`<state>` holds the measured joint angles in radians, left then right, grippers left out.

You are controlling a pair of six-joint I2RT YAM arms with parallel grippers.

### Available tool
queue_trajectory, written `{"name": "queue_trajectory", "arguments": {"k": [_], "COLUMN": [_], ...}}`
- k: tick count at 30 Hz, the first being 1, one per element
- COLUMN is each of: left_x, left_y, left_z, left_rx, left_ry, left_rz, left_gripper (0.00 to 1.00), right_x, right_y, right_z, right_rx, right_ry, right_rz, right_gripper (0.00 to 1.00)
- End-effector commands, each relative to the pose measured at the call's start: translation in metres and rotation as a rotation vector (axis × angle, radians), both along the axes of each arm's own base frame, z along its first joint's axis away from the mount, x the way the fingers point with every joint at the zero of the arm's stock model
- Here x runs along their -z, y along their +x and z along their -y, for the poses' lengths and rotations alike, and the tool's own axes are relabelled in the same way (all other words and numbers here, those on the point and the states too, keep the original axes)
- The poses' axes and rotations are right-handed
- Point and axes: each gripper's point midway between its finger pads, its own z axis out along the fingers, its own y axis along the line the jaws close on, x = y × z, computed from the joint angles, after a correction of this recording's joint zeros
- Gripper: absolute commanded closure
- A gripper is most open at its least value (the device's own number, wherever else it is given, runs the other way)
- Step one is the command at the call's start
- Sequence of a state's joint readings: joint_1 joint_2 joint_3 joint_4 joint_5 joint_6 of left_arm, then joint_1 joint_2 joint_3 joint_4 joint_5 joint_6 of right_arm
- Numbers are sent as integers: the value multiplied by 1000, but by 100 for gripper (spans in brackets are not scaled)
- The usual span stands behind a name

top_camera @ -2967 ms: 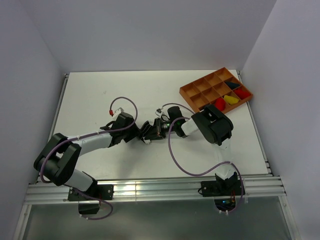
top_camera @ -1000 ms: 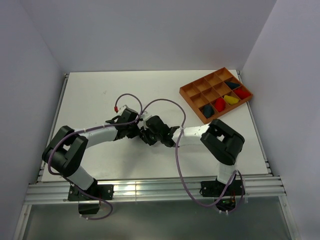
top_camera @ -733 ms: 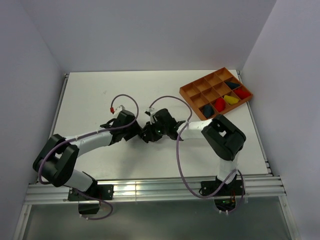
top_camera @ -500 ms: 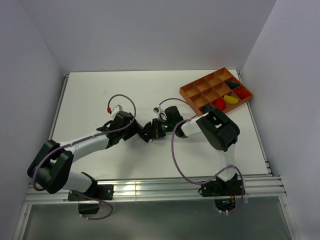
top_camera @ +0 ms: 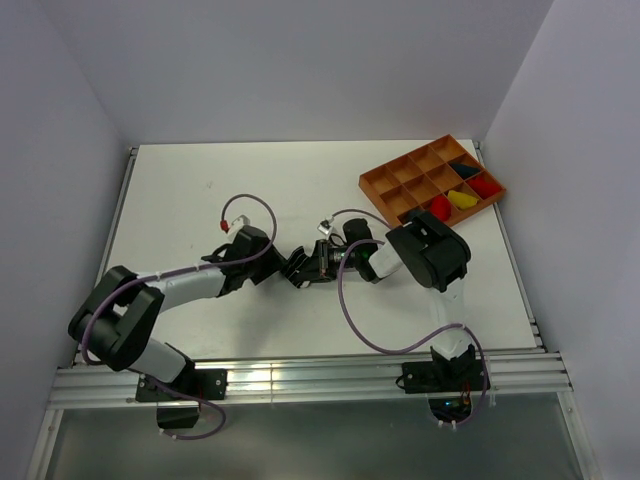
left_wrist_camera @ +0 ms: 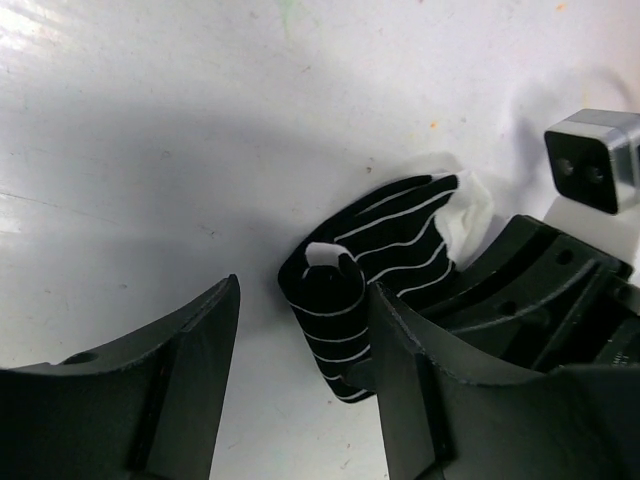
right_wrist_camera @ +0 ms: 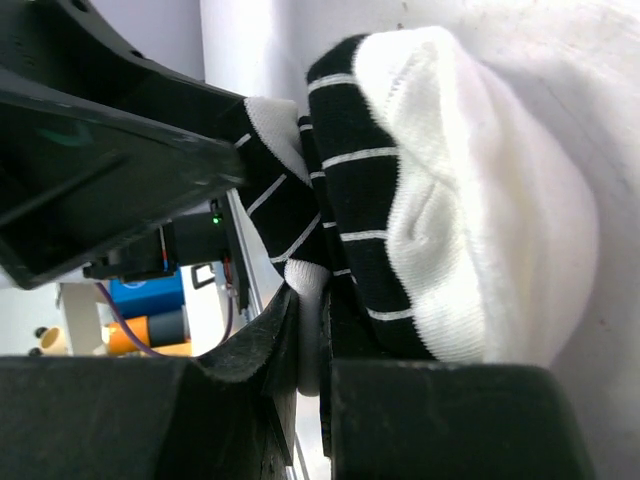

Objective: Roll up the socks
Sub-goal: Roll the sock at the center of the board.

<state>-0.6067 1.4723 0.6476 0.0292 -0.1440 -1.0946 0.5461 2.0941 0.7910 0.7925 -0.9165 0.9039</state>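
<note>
The black-and-white striped sock (left_wrist_camera: 350, 285) lies partly rolled on the white table, its white toe (left_wrist_camera: 468, 210) toward the right gripper. My left gripper (left_wrist_camera: 303, 300) is open and straddles the rolled end, its right finger (left_wrist_camera: 420, 380) against the roll. My right gripper (right_wrist_camera: 315, 350) is shut on a white fold of the same sock (right_wrist_camera: 420, 200). From above, both grippers meet at the sock (top_camera: 301, 268) mid-table. A red sock (top_camera: 440, 207) and a navy sock (top_camera: 415, 217) sit in the orange tray (top_camera: 405, 157).
The tray of compartments stands at the back right and also holds a yellow bundle (top_camera: 461, 199), another red piece (top_camera: 487, 185) and a dark one (top_camera: 462, 168). Purple cables loop over both arms. A metal rail runs along the near edge.
My left gripper is now closing on the striped sock. The right arm has stayed nearly where it was while keeping its hold on the sock.
</note>
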Motion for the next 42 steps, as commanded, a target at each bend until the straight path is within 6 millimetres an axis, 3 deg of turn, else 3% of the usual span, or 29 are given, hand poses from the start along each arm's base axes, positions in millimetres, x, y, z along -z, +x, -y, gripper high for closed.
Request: {"name": "queue_trajectory", "arguments": {"k": [1, 10, 12, 14, 15, 17, 20, 23, 24, 26, 27, 30, 32, 36, 42], "left_x": [-13, 9, 14, 17, 17, 19, 17, 14, 13, 10, 5, 3, 3, -3, -4], "left_y": [12, 6, 5, 4, 4, 3, 6, 7, 7, 8, 12, 10, 7, 6, 6], "left_z": [18, 25, 26, 28, 29, 29, 29, 28, 27, 28, 29, 26, 27, 30, 32], "left_rx": [22, 61, 69, 77, 82, 88, 89, 91, 90, 90, 86, 87, 92, 93, 85], "left_ry": [-57, -45, -38, -27, -22, -10, 11, 42, 53, 64, 67, 109, 122, 129, 123], "left_rz": [30, -19, -32, -36, -37, -41, -32, -26, -26, -16, 3, -8, -13, -10, -13], "left_gripper": [42, 58, 65, 81, 82, 87, 94, 98, 99, 100, 100, 100, 100, 100, 100], "right_x": [19, 22, 21, 19, 15, 16, 12, 5, -9, -10, -27, -44, -56, -65, -49], "right_y": [-7, -3, -1, 0, 3, 4, 6, 13, 18, 23, 27, 31, 23, 14, -1], "right_z": [9, 12, 12, 13, 13, 15, 19, 27, 29, 38, 39, 44, 38, 27, 12], "right_rx": [20, 38, 32, 35, 31, 40, 38, 54, 56, 98, 104, 151, 154, 180, 137], "right_ry": [-34, -39, -59, -74, -78, -107, -146, -224, -238, -336, -355, -469, -503, -542, -579], "right_rz": [-82, -75, -49, -42, -9, 1, 53, 138, 224, 283, 371, 516, 606, 685, 676], "right_gripper": [100, 100, 100, 98, 96, 91, 72, 61, 59, 55, 54, 53, 52, 55, 59]}}
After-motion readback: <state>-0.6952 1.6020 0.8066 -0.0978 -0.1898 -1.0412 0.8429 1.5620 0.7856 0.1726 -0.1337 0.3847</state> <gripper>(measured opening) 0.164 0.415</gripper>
